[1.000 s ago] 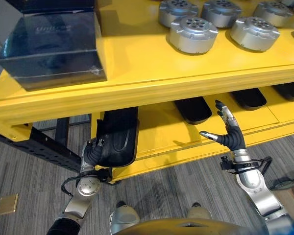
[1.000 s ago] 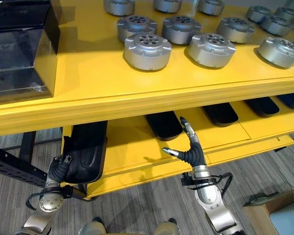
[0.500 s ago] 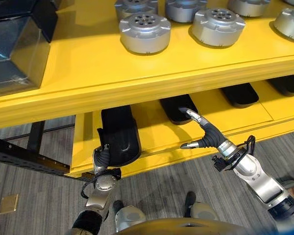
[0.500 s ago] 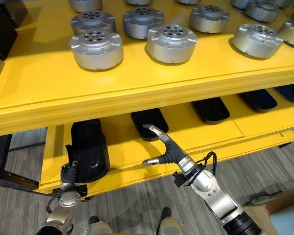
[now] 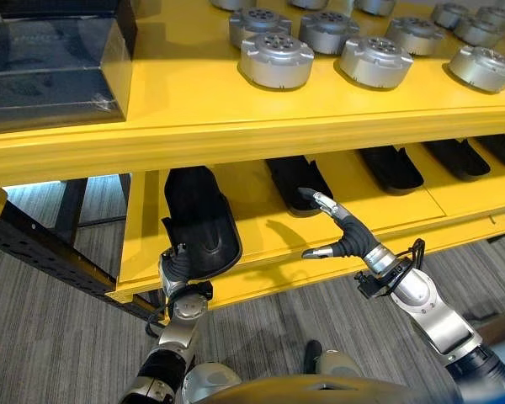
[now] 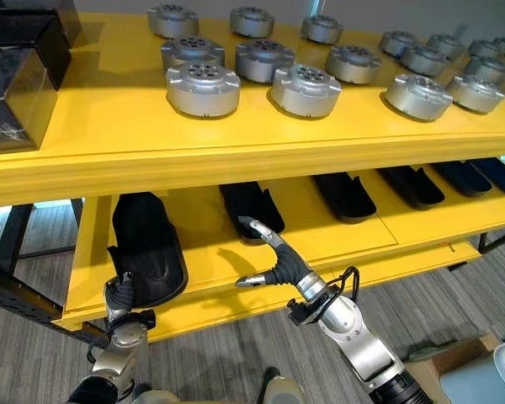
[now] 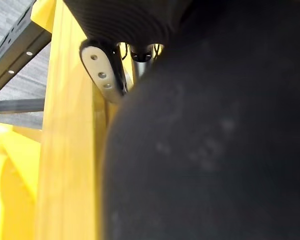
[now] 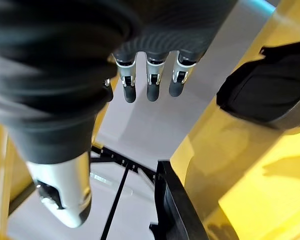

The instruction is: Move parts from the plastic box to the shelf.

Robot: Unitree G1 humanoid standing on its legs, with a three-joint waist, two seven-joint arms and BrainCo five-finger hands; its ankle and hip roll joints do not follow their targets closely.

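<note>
Right hand (image 5: 347,238) shifted toward lower shelf (image 5: 379,198), fingers spread (empty); left hand (image 5: 175,268) closed on black moulded part.

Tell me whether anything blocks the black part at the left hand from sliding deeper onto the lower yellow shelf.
Nothing visible does. The black moulded part already rests on the lower yellow shelf, with the left hand at its near end. Bare shelf lies around it; the next black part sits apart, towards the right hand.

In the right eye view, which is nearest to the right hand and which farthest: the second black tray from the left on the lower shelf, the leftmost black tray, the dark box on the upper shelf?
From the right hand:
1. Second black tray, just behind it.
2. Leftmost black tray, to its left.
3. Dark box, upper shelf, far left.
</note>
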